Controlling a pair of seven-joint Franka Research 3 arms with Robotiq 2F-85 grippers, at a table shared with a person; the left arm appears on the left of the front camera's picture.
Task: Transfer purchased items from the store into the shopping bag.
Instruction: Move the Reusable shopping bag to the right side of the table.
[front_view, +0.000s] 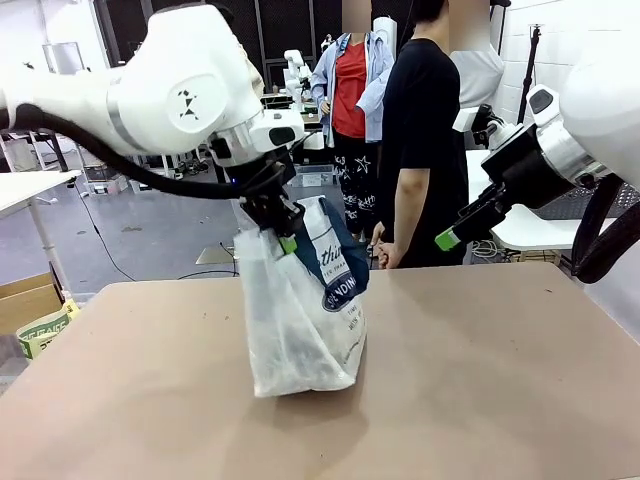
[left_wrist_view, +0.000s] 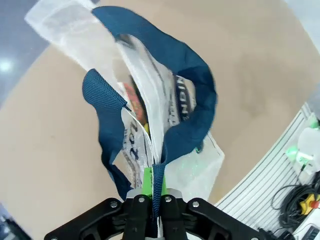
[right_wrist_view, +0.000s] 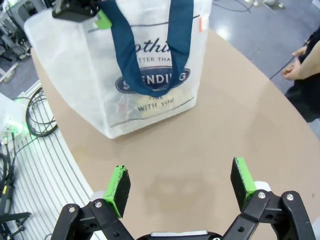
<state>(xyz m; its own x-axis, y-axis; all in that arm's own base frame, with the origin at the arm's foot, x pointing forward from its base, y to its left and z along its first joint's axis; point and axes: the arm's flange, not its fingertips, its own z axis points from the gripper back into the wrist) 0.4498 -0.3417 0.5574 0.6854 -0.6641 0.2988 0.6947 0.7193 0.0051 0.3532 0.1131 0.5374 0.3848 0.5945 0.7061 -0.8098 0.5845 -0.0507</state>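
The left gripper (front_view: 287, 238) has its jaws clamped on the top edge of the shopping bag (front_view: 300, 320), which hangs just above the table (front_view: 480, 380) centre. At three o'clock, the right gripper (right_wrist_view: 180, 185) hangs wide open, empty.

A tan table (front_view: 480, 370) with a smooth matte top fills the foreground, its edge curved in the wrist views. Beyond it lies a grey floor (front_view: 150, 230) with a loose black cable (front_view: 100, 255) trailing across it. At the left stands a white table (front_view: 30, 185), and below it a cardboard box (front_view: 25, 300) with a green-printed carton (front_view: 45, 330) beside it. Dark panels (front_view: 250, 30) back the room. At the right rises a white brick wall (front_view: 545, 45), with another white table (front_view: 525, 230) before it. A person in black (front_view: 420, 140) stands at the far side.
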